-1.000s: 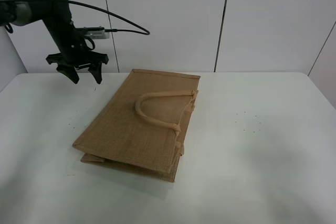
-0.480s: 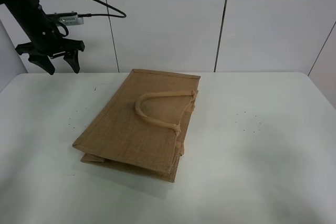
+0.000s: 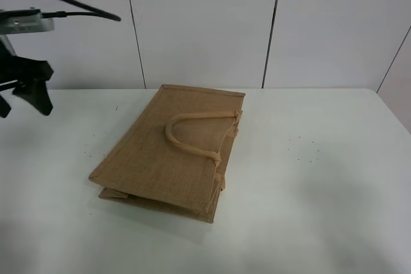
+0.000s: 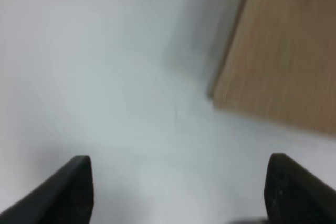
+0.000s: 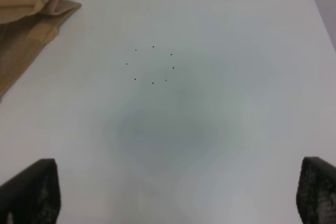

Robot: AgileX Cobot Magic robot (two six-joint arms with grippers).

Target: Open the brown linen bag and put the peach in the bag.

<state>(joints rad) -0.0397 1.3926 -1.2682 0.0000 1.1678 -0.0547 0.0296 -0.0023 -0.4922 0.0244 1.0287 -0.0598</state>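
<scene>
Jute cloth, coarse and fairly stiff by its look, makes up the brown linen bag (image 3: pixel 168 152), which lies folded flat on the white table (image 3: pixel 321 184) with its mouth end turned toward the right. One rolled handle (image 3: pixel 192 134) arches up from the bag's top panel, its ends stitched near the mouth edge; a second handle cannot be made out. I judge the bag light but springy: the weave should hold a crease and resist opening, so a pinch on flat cloth would likely slip or lift both layers together. The raised handle loop looks like the surest hold, thick enough to grip and attached only to the top panel, so pulling it up should part the mouth. The peach is not visible in any view, so its place cannot be told. The left gripper (image 3: pixel 22 91) hangs well away from the bag, off its far-left corner at the frame edge, jaws spread with nothing between them; its wrist view shows only a bag corner. The right gripper (image 5: pixel 178 195) shows two dark fingertips (image 5: pixel 37 190) set wide apart over bare table beside the bag's mouth end, holding nothing.
</scene>
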